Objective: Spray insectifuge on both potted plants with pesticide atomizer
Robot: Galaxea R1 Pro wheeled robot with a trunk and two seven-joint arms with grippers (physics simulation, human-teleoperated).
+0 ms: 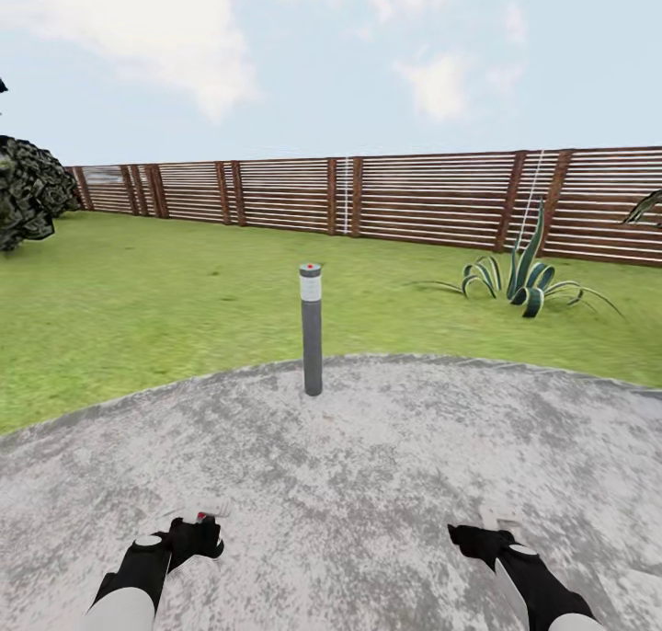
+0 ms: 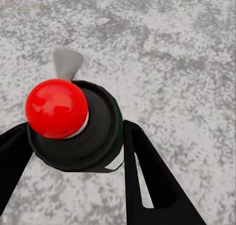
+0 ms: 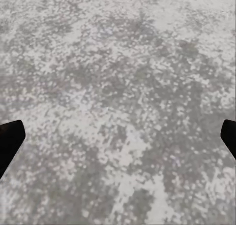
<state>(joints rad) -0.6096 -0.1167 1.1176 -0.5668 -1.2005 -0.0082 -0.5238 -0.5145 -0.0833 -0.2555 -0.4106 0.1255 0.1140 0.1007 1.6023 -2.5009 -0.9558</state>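
Atomizer [image 2: 81, 131] sits clamped between left gripper [image 2: 73, 151] fingers, red knob up, held over the patio [image 1: 368, 484] near its front edge; right gripper [image 3: 118, 136] spread wide, empty.

No readable text, number or brand appears anywhere in these views. The white patch on the pesticide atomizer [image 2: 117, 161] is too small and too hidden to show any lettering.

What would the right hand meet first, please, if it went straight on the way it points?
Probably the patio: the right hand is open and empty, and the right wrist view along its fingers looks onto bare paving, though how far off is unclear.
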